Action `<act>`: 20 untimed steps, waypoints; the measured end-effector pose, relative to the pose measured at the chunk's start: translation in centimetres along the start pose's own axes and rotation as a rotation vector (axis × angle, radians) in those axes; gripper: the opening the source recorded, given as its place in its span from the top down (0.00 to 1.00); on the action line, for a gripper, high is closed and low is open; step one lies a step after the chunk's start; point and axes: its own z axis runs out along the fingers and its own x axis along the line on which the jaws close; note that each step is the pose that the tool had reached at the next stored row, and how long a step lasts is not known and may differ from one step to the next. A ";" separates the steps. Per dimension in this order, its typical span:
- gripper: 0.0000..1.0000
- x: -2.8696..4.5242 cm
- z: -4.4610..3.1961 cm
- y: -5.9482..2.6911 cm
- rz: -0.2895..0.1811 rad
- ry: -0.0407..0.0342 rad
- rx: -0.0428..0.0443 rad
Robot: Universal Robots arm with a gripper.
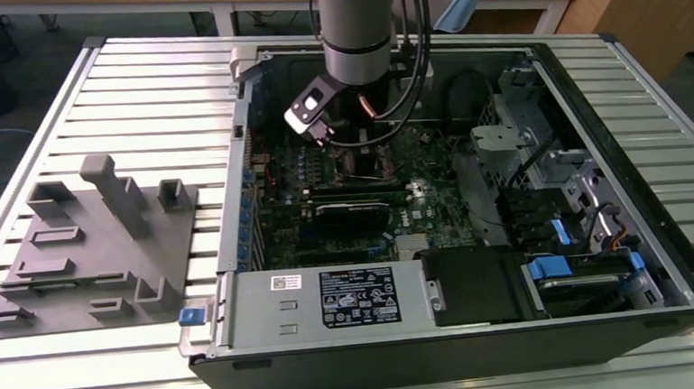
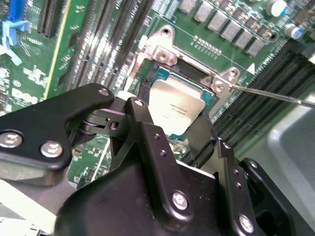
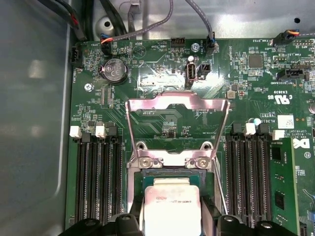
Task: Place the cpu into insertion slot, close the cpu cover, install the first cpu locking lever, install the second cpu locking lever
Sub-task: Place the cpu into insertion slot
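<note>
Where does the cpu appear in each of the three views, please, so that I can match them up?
Exterior view: too small to tell; its spot on the green circuit board lies under the arm.
Second wrist view: cpu, the silver square next to the two-screw bracket.
First wrist view: cpu, between the memory slots.
Shared landmark: that bracket, along one cpu edge in both wrist views.

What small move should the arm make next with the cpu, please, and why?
Probably ease it straight down a little. The gripper seems shut on the cpu, which sits squarely over the insertion slot, edges roughly parallel to its rim. The cpu cover stands raised open, clear of the slot. Whether the chip is seated cannot be told.
</note>
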 end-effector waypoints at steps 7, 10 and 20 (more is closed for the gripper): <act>0.46 -0.04 -0.10 0.00 0.013 -0.0022 0.0002; 0.46 -0.03 -0.06 0.00 0.019 -0.0026 0.0000; 0.46 -0.04 0.04 -0.01 0.019 -0.0028 0.0001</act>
